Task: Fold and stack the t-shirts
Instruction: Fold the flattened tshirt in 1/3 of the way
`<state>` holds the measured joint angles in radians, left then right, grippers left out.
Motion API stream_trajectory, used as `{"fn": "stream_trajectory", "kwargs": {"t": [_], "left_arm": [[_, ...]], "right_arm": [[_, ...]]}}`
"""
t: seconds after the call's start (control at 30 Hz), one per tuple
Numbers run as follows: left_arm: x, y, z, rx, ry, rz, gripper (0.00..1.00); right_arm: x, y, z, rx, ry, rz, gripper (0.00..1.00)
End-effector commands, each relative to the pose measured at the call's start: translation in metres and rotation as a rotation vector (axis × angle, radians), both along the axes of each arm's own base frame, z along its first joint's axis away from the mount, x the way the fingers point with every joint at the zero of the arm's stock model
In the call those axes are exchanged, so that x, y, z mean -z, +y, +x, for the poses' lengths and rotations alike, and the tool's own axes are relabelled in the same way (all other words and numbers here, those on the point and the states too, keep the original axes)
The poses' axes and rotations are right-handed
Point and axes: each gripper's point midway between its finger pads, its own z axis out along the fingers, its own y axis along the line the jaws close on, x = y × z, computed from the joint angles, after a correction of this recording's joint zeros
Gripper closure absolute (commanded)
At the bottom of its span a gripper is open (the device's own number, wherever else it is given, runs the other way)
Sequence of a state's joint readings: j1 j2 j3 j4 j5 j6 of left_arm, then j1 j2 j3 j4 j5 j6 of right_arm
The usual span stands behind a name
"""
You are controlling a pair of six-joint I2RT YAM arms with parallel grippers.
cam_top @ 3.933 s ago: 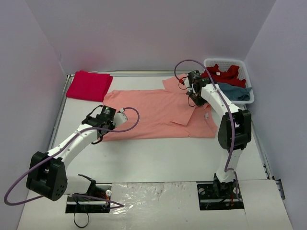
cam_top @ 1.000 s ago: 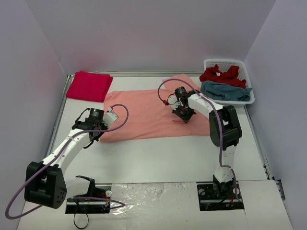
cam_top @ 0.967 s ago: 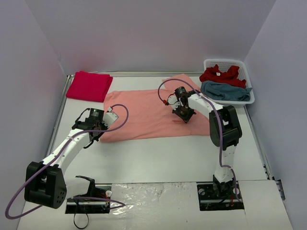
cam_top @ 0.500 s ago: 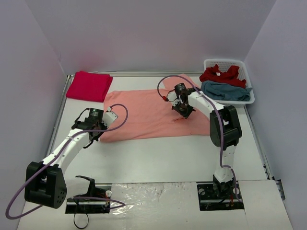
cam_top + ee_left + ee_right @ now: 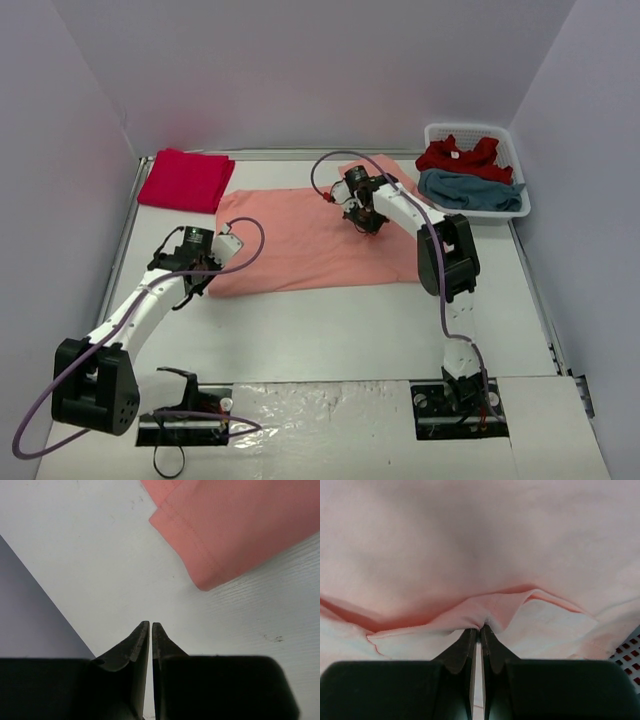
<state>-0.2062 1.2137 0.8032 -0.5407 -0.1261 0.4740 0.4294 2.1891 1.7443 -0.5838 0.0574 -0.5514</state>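
**Jaws: left closed on nothing, right clamped on the salmon t-shirt**

Left jaws: tips together with only a hairline slit, nothing between them. The left wrist view puts them over bare table. The near-left corner of the salmon t-shirt lies ahead and to the right, apart from the tips. That corner is doubled: two hemmed layers, one on the other, stitching visible.

From the top view, the left arm reaches out from its base at the near edge. Its head sits just beside the shirt's near-left corner, off the cloth.

Right jaws: shut on a pinch of salmon t-shirt. A ridge of cloth rises into the tips, and creases fan out to both sides. A paler flap hangs on each side of the pinch.

The right arm stretches farther out and leans left. Its head is over the far-right part of the shirt.

The shirt itself lies mid-table, spread mostly flat as a wide rectangle, long side running left to right. A bit of it sticks out past the far edge by the right arm's head.

Far left corner: a crimson t-shirt, folded to a neat block, lying just beyond the salmon one's far-left corner.

Far right: a white basket against the wall. It holds a crumpled red t-shirt at the back and a teal-blue t-shirt in front, draped over the near rim.
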Motion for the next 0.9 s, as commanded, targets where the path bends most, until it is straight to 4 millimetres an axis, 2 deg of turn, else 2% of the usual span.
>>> {"fn": "stream_trajectory", "kwargs": {"t": [0.0, 0.07, 0.1, 0.13, 0.23, 0.27, 0.33, 0.43, 0.53, 0.57, 0.6, 0.67, 0.7, 0.73, 0.77, 0.83, 0.87], "left_arm": [[0.003, 0.004, -0.005, -0.016, 0.02, -0.005, 0.93], [0.003, 0.004, -0.005, -0.02, 0.024, -0.003, 0.93], [0.004, 0.005, -0.006, -0.02, 0.031, -0.004, 0.93], [0.006, 0.004, -0.006, -0.019, 0.034, -0.006, 0.93], [0.007, 0.004, -0.006, -0.016, 0.044, -0.006, 0.93], [0.007, 0.004, -0.006, -0.015, 0.046, -0.007, 0.93], [0.008, 0.002, -0.006, -0.012, 0.045, -0.013, 0.92], [0.01, -0.001, -0.004, -0.001, 0.05, -0.029, 0.92], [0.01, -0.008, -0.001, 0.015, 0.058, -0.057, 0.9], [0.01, -0.011, 0.0, 0.028, 0.061, -0.072, 0.9], [0.009, -0.011, 0.001, 0.029, 0.057, -0.073, 0.9], [0.007, -0.017, 0.004, 0.055, 0.054, -0.094, 0.89], [0.006, -0.017, 0.006, 0.058, 0.051, -0.093, 0.89], [0.007, -0.022, 0.007, 0.074, 0.049, -0.118, 0.89], [0.007, -0.026, 0.01, 0.091, 0.046, -0.13, 0.85], [0.009, -0.03, 0.014, 0.107, 0.055, -0.141, 0.82], [0.008, -0.032, 0.018, 0.117, 0.049, -0.145, 0.82]], "right_arm": [[-0.011, 0.003, 0.011, -0.002, -0.026, -0.041, 1.0], [-0.017, 0.009, 0.022, 0.0, -0.061, -0.034, 0.97], [-0.015, 0.011, 0.024, 0.004, -0.059, -0.031, 0.89], [-0.018, 0.013, 0.028, 0.006, -0.07, -0.026, 0.75], [-0.024, 0.014, 0.034, 0.028, -0.098, -0.016, 0.71], [-0.03, 0.013, 0.035, 0.036, -0.119, -0.011, 0.66], [-0.036, 0.011, 0.033, 0.038, -0.127, -0.004, 0.65], [-0.049, 0.006, 0.025, 0.04, -0.145, -0.009, 0.65], [-0.059, -0.005, 0.009, 0.046, -0.144, -0.019, 0.64], [-0.062, -0.011, -0.001, 0.049, -0.139, -0.025, 0.64], [-0.072, -0.012, -0.001, 0.051, -0.158, -0.015, 0.64], [-0.075, -0.024, -0.019, 0.055, -0.146, -0.027, 0.64], [-0.067, -0.028, -0.031, 0.058, -0.117, -0.03, 0.64], [-0.068, -0.032, -0.037, 0.064, -0.114, -0.03, 0.64], [-0.079, -0.036, -0.042, 0.073, -0.135, -0.018, 0.64], [-0.075, -0.044, -0.056, 0.086, -0.117, -0.021, 0.63], [-0.083, -0.049, -0.059, 0.1, -0.134, -0.01, 0.63]]}}
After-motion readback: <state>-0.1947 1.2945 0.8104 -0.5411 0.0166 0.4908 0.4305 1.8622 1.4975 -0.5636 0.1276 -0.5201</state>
